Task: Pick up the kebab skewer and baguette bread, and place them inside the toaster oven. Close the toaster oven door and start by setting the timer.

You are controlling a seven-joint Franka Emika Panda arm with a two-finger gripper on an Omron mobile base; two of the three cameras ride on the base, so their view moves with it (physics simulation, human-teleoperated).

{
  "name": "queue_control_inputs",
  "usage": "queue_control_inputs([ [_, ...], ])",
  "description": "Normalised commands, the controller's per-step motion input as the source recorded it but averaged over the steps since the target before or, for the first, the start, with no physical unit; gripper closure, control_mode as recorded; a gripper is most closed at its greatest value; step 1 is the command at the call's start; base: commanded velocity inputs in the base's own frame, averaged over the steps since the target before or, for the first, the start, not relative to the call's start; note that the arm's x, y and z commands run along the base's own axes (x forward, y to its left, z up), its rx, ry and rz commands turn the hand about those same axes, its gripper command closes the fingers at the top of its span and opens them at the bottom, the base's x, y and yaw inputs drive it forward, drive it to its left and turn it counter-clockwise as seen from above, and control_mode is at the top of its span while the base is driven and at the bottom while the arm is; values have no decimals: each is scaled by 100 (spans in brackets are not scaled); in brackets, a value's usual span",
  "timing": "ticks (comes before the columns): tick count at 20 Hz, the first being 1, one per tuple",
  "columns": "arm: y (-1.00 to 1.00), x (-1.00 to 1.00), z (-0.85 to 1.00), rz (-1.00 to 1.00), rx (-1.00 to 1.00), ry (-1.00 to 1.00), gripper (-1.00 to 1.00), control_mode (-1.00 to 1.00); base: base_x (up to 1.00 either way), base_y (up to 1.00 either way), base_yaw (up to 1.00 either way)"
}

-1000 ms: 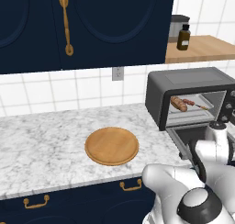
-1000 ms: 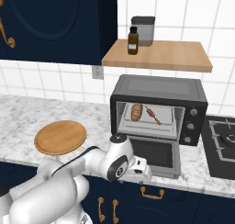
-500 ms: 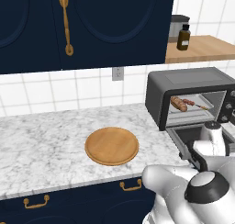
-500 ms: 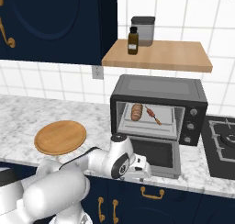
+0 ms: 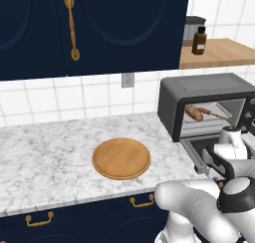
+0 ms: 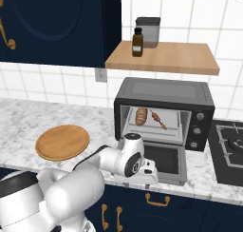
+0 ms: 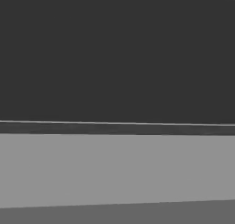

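The robot's hand (image 6: 142, 171) has shifted slightly along the front edge of the lowered toaster oven door (image 6: 163, 159).

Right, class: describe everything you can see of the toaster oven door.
The toaster oven door is a dark panel with a glass window, dropped open and lying roughly flat, hinged at the oven's bottom edge and reaching over the counter's front. The robot's hand sits low at its front left corner; contact is unclear.

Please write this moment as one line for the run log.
food: skewer and bread inside toaster oven | door: down, open | gripper: low at door front, state unseen | timer: not set
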Motion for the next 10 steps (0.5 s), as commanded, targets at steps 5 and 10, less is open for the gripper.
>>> queue_control_inputs([
  [5,4,69,3,-6,1,-26,-100,-100,0,0,0],
  [10,10,66,17,-7,0,-43,-100,-100,0,0,0],
])
